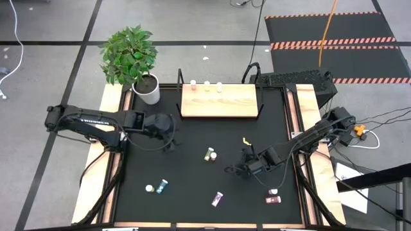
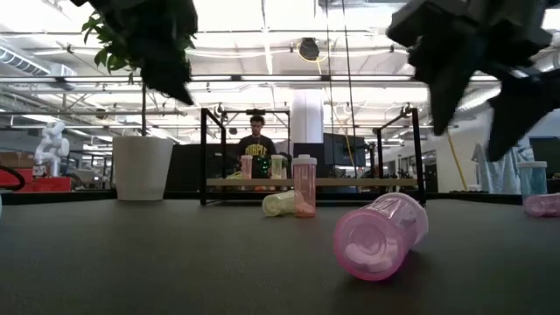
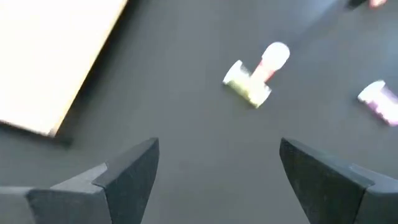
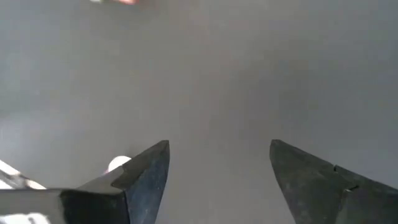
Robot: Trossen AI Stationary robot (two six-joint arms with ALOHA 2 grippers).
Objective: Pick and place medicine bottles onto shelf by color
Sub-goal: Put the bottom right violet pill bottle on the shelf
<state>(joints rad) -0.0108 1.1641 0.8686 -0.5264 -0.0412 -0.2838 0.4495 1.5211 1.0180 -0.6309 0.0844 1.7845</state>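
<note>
The tan shelf (image 1: pixel 218 102) stands at the table's far middle with three small bottles (image 1: pixel 207 85) on its far edge. On the black mat, a yellow-green bottle (image 3: pixel 247 84) lies next to an upright pink one (image 3: pixel 272 59), mid-table (image 1: pixel 209 154). A teal bottle (image 1: pixel 163 185), a purple one (image 1: pixel 218 199) and a pink one (image 1: pixel 273 199) lie nearer the front. My left gripper (image 1: pixel 170 138) hovers open and empty left of the pair. My right gripper (image 1: pixel 234 169) hovers open and empty right of the pair, over bare mat (image 4: pixel 217 93).
A white pot with a green plant (image 1: pixel 146 90) stands at the shelf's left end. A small yellow bit (image 1: pixel 245 140) is on my right gripper, and a blue bottle with a white cap (image 1: pixel 273 191) stands by the pink bottle. A person (image 2: pixel 256 140) stands beyond the shelf.
</note>
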